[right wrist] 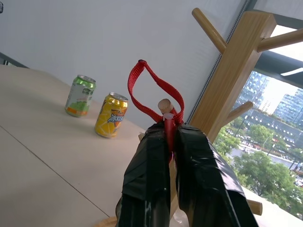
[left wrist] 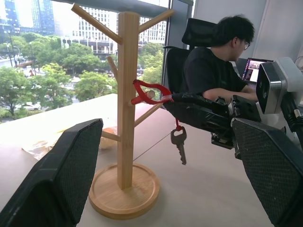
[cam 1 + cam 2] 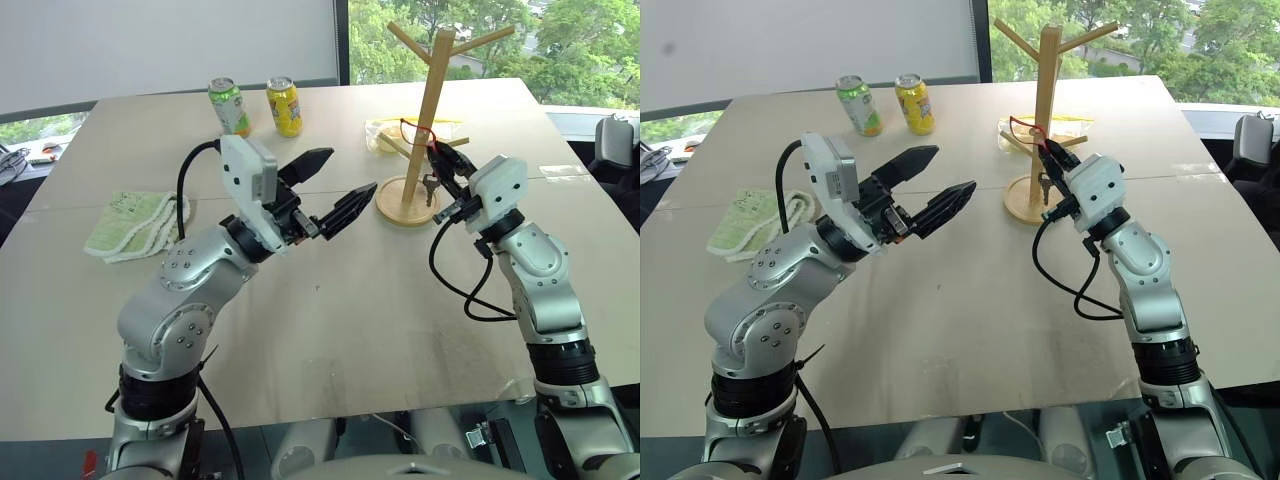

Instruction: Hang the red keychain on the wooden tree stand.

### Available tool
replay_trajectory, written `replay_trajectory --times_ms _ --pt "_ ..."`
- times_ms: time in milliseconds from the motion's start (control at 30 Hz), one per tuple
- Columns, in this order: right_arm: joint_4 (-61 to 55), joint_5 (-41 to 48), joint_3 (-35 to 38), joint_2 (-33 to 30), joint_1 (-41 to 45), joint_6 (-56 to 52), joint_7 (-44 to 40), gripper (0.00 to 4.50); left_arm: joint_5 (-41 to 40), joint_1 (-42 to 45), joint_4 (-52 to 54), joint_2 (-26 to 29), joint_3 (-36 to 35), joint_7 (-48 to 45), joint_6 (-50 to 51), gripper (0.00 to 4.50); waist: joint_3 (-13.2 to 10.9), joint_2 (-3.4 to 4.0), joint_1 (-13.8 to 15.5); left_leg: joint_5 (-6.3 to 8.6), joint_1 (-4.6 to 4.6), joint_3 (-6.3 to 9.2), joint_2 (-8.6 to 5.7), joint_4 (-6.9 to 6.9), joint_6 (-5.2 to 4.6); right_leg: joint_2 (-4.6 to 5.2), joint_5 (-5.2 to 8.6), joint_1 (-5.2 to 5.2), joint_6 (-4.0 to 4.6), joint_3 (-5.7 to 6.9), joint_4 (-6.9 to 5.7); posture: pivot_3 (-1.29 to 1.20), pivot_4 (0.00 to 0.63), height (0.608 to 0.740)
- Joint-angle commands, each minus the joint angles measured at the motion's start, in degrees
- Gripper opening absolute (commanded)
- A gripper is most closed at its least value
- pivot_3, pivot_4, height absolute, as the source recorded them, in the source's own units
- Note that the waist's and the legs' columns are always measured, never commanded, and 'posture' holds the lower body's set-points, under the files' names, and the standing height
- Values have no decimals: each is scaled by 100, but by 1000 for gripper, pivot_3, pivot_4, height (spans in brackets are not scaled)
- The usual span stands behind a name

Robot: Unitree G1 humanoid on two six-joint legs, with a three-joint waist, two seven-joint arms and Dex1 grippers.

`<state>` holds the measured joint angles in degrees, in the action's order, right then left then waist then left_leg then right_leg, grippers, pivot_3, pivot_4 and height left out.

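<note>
Cans (image 3: 256, 106) left of wooden tree stand (image 3: 432, 110)

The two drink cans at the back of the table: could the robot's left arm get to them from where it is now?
Probably yes. The left end effector is open and holds nothing, and bare light wooden tabletop lies between it and the green can and yellow can. Whether the arm stretches that far is uncertain.
</note>
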<state>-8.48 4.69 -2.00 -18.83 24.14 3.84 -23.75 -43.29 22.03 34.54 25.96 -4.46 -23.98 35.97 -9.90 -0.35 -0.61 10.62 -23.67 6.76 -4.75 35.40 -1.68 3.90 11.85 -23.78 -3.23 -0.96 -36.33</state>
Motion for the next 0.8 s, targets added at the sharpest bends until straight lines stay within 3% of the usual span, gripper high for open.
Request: replay_trajectory --times_ms 33,800 --pt "-218 69 103 44 136 -18 65 27 -66 90 102 -12 -91 32 -36 4500 0 0 0 0 0 0 0 0 0 0 0 0 0 0 0 0 150 740" --pt "1263 -427 58 374 766 -84 506 27 -57 107 92 -67 -93 103 -2 4500 0 0 -12 -6 4 -8 0 0 10 -4 -1 -1 1 -10 -7 0 150 740"
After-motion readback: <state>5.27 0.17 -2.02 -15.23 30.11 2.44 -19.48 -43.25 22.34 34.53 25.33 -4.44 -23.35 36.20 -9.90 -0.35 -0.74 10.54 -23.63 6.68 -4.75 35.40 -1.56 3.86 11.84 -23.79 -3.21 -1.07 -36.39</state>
